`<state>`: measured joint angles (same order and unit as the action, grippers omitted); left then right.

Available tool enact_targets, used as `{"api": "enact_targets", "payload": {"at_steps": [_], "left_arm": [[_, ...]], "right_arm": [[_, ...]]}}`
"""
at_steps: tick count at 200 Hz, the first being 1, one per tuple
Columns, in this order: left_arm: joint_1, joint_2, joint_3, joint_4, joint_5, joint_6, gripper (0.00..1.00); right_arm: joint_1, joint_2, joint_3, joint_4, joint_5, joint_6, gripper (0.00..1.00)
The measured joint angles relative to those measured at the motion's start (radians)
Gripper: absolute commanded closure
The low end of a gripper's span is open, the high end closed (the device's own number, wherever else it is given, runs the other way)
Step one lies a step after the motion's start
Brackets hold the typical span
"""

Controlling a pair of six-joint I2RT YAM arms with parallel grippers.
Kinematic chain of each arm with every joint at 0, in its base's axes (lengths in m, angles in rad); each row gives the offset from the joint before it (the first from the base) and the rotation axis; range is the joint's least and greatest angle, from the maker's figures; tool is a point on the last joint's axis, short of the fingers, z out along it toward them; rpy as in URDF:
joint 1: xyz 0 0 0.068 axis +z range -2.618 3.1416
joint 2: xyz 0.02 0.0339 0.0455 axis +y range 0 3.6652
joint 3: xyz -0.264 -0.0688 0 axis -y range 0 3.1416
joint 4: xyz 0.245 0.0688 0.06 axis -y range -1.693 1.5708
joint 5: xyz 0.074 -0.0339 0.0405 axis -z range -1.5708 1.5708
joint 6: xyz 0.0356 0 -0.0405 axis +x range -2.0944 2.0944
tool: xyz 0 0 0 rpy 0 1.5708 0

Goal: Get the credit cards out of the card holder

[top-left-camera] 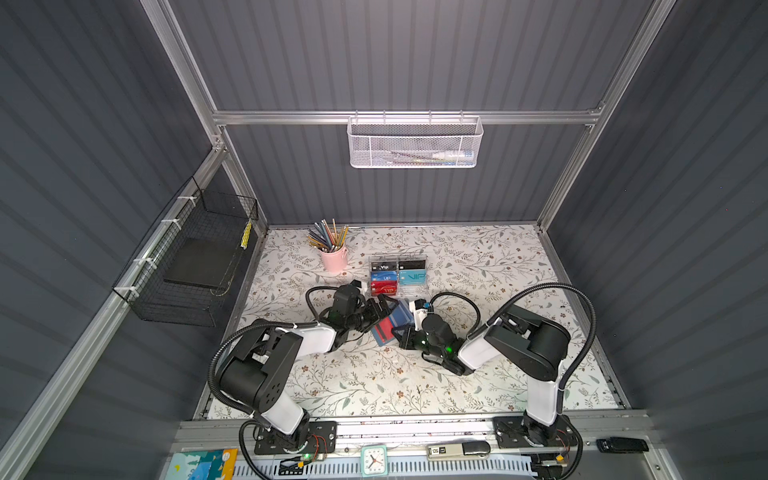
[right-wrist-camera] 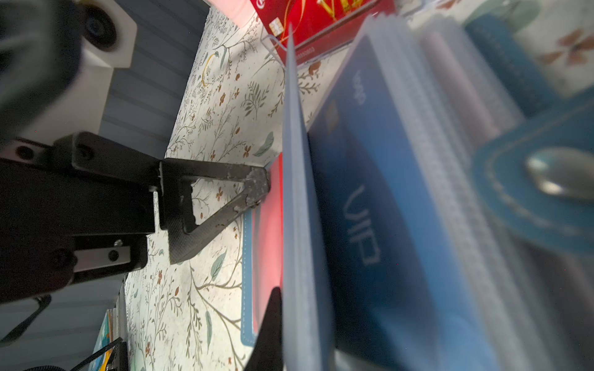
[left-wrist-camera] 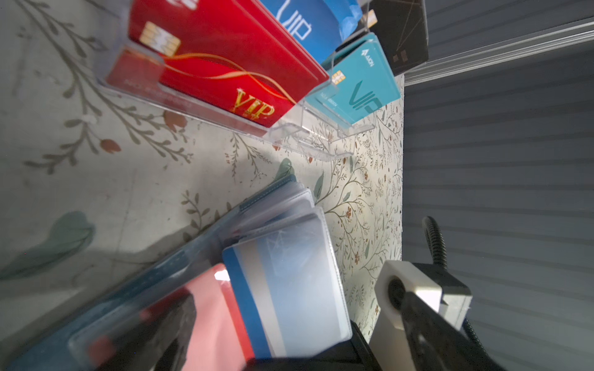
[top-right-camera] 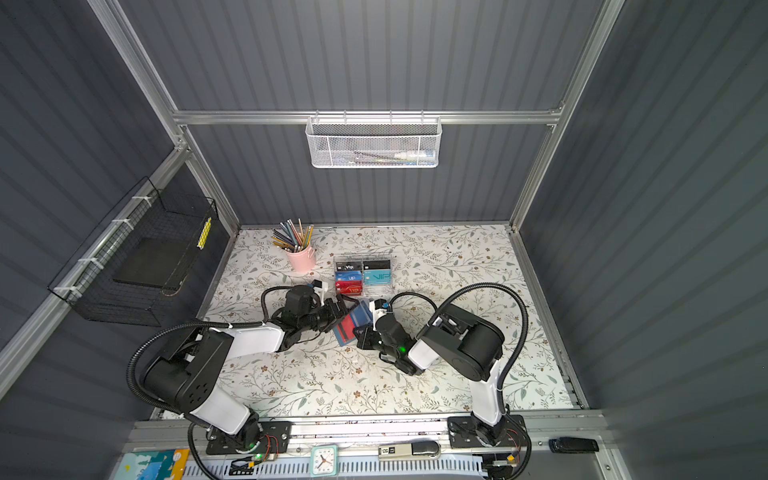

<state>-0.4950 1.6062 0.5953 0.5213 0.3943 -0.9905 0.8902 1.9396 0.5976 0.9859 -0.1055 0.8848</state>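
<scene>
1. Black wire makes a basket [top-left-camera: 195,257] on the left wall, and a dark flat slab lies inside it.
2. At the back left of the floral tabletop [top-left-camera: 374,374] a pink cup [top-left-camera: 334,258] stands upright, full of pencils.
3. Next comes the left end effector [top-left-camera: 383,311], low over the tabletop at the left edge of the card holder [top-left-camera: 382,336]. Its fingers are wide apart and grip nothing. In the right wrist view one fingertip [right-wrist-camera: 255,188] touches the edge of the page with the red credit card [right-wrist-camera: 271,225].
4. The card holder lies open in the middle of the tabletop, just in front of the clear card rack [top-left-camera: 399,276] and not touching it. Its blue-grey cover is flat on the tabletop, and several clear sleeves stand up from it. The snap tab [right-wrist-camera: 546,180] appears blurred in the right wrist view.
5. Both cards are still inside sleeves. The red credit card lies low on the open cover, and the blue credit card [left-wrist-camera: 289,282] sits in a raised sleeve.
6. The card rack carries black, blue, red and teal "VIP" cards in tiers.
7. The right end effector [top-left-camera: 398,332] is at the near right edge of the card holder. Its jaws are together and pinch one raised sleeve, seen edge-on as a thin pale sheet [right-wrist-camera: 299,192].
8. A white mesh basket [top-left-camera: 415,143] hangs on the back rail.
</scene>
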Motion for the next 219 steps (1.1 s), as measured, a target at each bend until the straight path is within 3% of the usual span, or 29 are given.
{"api": "enact_targets", "payload": {"at_steps": [166,219], "left_arm": [[-0.024,0.027,0.02,0.125,0.041,-0.122,0.0],[-0.048,0.11,0.087,0.2,0.042,-0.157,0.0]], "right_arm": [[0.003,0.0,0.005,-0.004,-0.026,-0.003,0.95],[0.003,0.006,0.006,0.003,-0.034,-0.002,0.94]]}}
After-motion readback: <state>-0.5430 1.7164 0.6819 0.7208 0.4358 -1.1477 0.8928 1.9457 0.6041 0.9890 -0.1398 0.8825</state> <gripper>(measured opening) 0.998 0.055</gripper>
